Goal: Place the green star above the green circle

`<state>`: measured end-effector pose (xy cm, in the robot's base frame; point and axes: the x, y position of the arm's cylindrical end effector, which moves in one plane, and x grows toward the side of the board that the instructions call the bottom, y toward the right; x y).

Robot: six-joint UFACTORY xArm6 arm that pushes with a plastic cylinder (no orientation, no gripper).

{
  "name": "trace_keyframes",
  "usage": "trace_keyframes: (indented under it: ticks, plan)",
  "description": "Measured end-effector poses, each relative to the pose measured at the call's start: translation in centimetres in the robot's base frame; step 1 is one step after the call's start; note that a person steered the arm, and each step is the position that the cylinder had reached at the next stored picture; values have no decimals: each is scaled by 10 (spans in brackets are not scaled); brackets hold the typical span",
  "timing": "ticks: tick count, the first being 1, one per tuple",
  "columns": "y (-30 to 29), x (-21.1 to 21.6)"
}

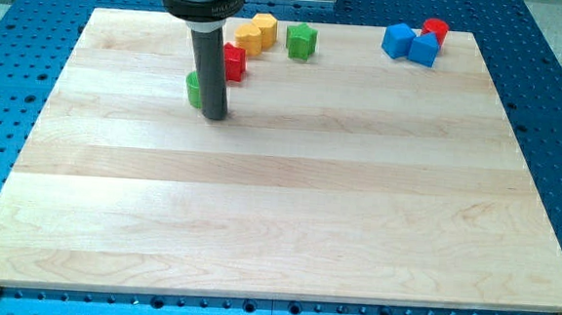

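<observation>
Upright dark rod in frame's upper left, no pincer fitted.
My tip (215, 115) touching small green round block (194, 90), red block (233, 62) just behind.

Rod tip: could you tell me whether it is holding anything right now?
Nothing is held; my tip only pushes, resting beside the green circle, on its right in the view.

Bright even light, sharp focus, soft faint shadows, no glare.
</observation>
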<state>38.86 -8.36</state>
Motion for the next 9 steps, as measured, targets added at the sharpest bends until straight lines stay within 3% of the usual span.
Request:
trace_keyframes:
  ticks: [1, 2, 3, 4, 5, 6, 7, 9]
  plan:
    - [33, -19]
    - [-15, -39]
    - [-103, -15]
    - [-114, -2]
    - [-8, 10]
    - [123, -16]
    - [181, -81]
    - [196, -169]
